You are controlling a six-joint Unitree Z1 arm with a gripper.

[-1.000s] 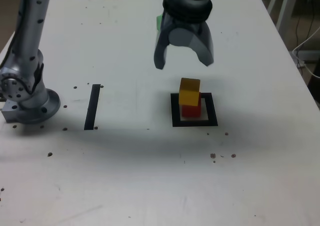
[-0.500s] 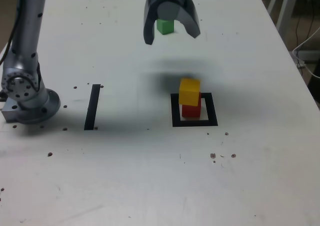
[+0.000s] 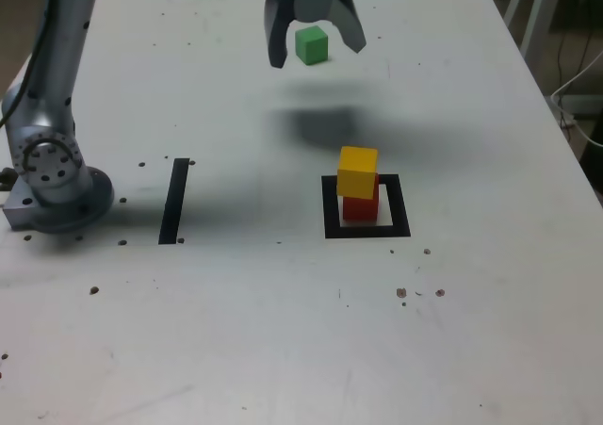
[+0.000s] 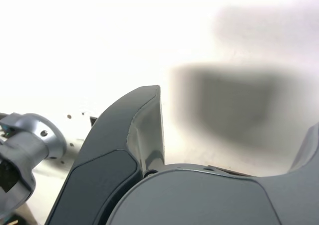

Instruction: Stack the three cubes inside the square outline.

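Cubes (image 3: pixel 358 172), three, small and solid-coloured; one green, one yellow, one red; all on a white tabletop (image 3: pixel 236 350). Listed by the exterior view, left to right.

Item: arm base (image 3: pixel 58 199), grey and rounded, at the far left, with the arm's grey link (image 3: pixel 58 76) rising from it out of the top of the view.

Item: tape strip (image 3: pixel 174 201), black, straight, lying just beside the base.

Item: end effector (image 3: pixel 317 57), dark grey, two curved fingers; standing wide open, nothing gripped; raised above the tabletop, a blurred shadow (image 3: pixel 325 125) beneath. The wrist view likewise shows bare surface and shadow between the fingers.

Item: green cube (image 3: pixel 312 45), single, on the far part of the tabletop, seen between the fingers, apart from the other two.

Item: yellow cube (image 3: pixel 358 165), stacked on the red.

Item: red cube (image 3: pixel 360 209), lower piece of the stack, inside the square outline (image 3: pixel 399 205) of black tape; white centre showing at its right-hand side.

Item: cable (image 3: pixel 573 123), pale, beyond the tabletop's right edge.
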